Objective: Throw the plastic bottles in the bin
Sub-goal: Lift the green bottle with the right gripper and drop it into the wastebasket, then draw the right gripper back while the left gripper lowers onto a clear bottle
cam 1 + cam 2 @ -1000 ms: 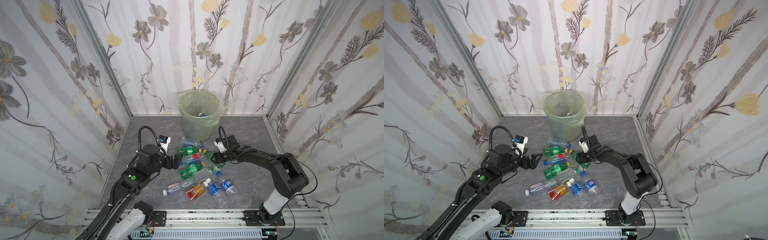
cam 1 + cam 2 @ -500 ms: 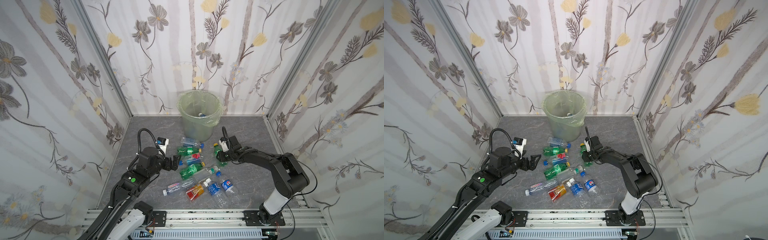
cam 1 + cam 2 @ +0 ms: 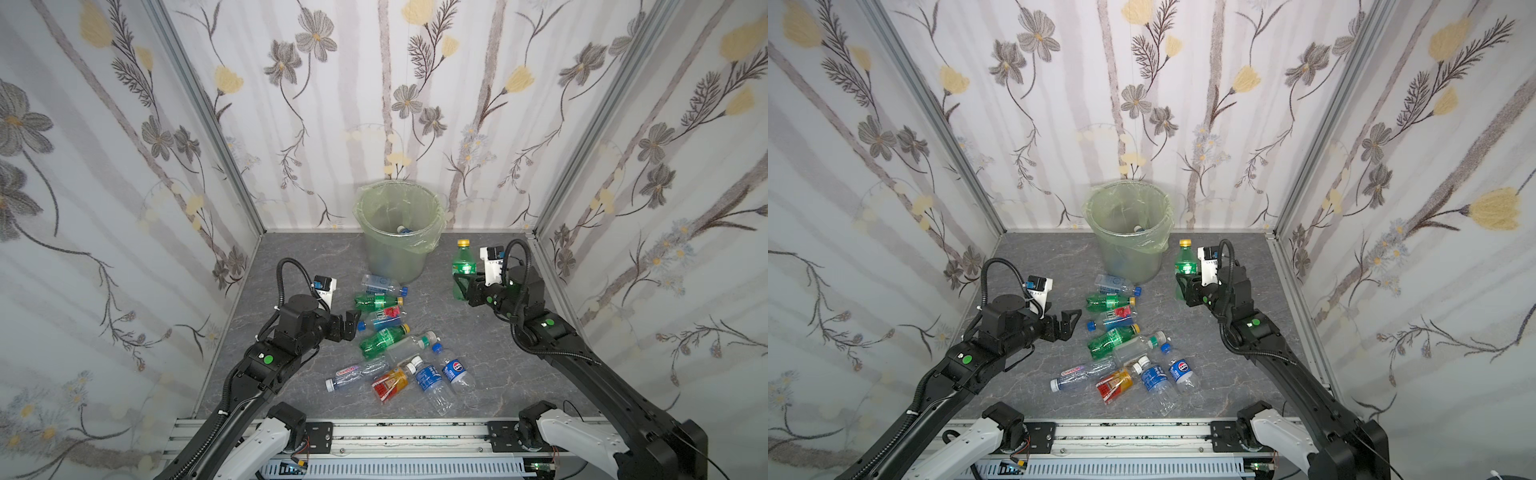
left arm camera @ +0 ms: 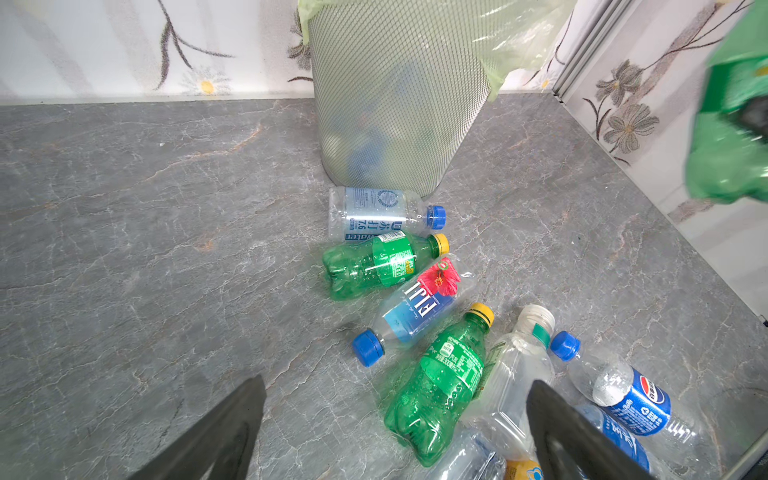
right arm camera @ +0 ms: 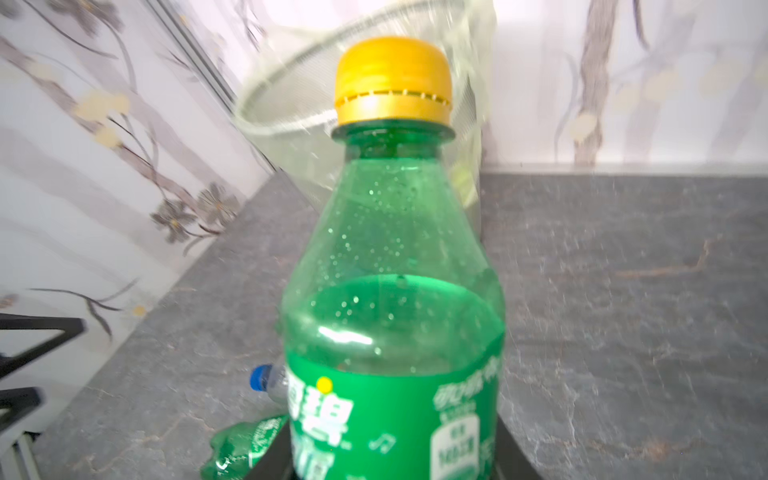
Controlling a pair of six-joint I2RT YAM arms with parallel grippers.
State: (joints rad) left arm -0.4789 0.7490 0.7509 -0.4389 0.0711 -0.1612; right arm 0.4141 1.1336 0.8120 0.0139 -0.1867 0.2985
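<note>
Green bottle [image 3: 464, 262] newly aloft, base behind right gripper [image 3: 460, 286]

bin [image 3: 390, 259] rear-centre | bottle pile [image 3: 384, 338] before bin | soda bottle [image 3: 464, 262] in right pincer [image 3: 462, 286], right of bin | left pincer [image 3: 352, 324] left of bottle pile

FIJI on red-flowered bottle [image 4: 415, 309], Pepsi globe on blue-labelled bottle [image 4: 636, 405], "water" on pale-labelled bottle [image 4: 374, 212], 碧 on upright green bottle [image 5: 390, 299]
</note>
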